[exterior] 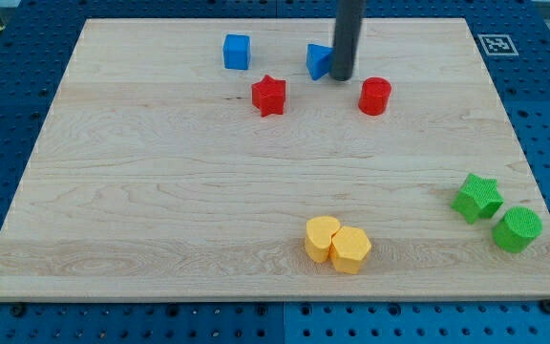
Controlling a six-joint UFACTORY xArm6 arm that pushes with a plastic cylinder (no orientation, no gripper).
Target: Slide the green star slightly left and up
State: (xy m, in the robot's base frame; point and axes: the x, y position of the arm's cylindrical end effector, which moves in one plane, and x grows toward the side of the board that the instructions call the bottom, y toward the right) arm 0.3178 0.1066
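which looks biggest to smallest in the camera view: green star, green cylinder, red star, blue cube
1. green star and green cylinder: they look about alike, so I won't rank them.
2. red star
3. blue cube
The green pair sits nearer the view's bottom, so nearness may inflate them.

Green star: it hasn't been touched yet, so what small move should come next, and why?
Probably bring my tip down to the view's lower right of the green star, because my tip stands far off beside the blue block, and the green cylinder crowds that side.
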